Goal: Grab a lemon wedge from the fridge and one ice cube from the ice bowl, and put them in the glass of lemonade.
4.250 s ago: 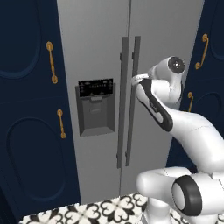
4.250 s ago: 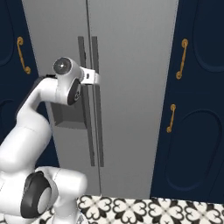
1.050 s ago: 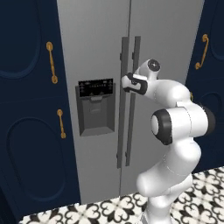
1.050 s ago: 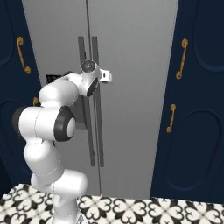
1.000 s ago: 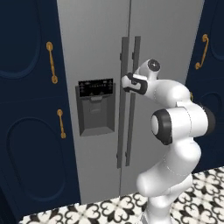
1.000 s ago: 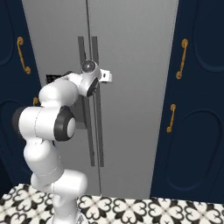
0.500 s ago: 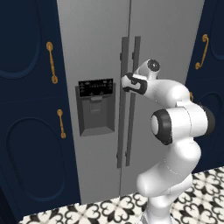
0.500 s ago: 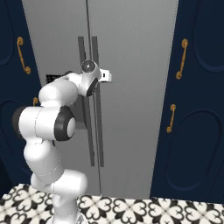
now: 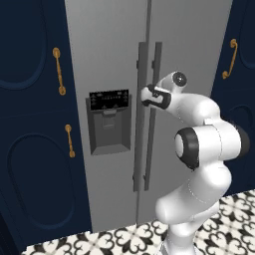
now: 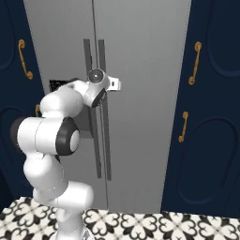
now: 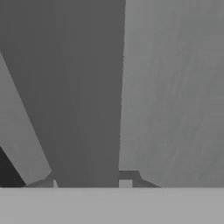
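While the left door of the fridge (image 9: 149,114) stands shut and the right one has just begun to open, the step in hand looks like getting one open, so the lemon wedge, presumably inside, can be reached; wedge, ice and glass are nowhere to be pointed at from this spot.

From the left base view, the white arm (image 9: 204,149) rises to the right of the fridge's centre seam and bends back toward it. The gripper (image 9: 147,95) sits right at the two tall bar handles beside that seam, level with the black panel (image 9: 108,99) over the dispenser recess, on the bar to the right of the seam (image 9: 152,114). How its fingers stand cannot be made out from here.

From the right base view, the same hand (image 10: 108,85) presses in against the pair of bars, apparently on the right-hand bar (image 10: 104,112), with navy cabinets (image 10: 211,108) flanking the fridge.

Looking along the hand, a broad dark bar (image 11: 87,96) runs between the two fingertips (image 11: 125,183), which sit close on either side of it. I judge the pincer narrowed onto the handle and gripping it, though actual contact is hard to confirm.

Next, the move calls for a pull away from the door face along the arc of its hinge, keeping the grip square so the bar does not slip out.
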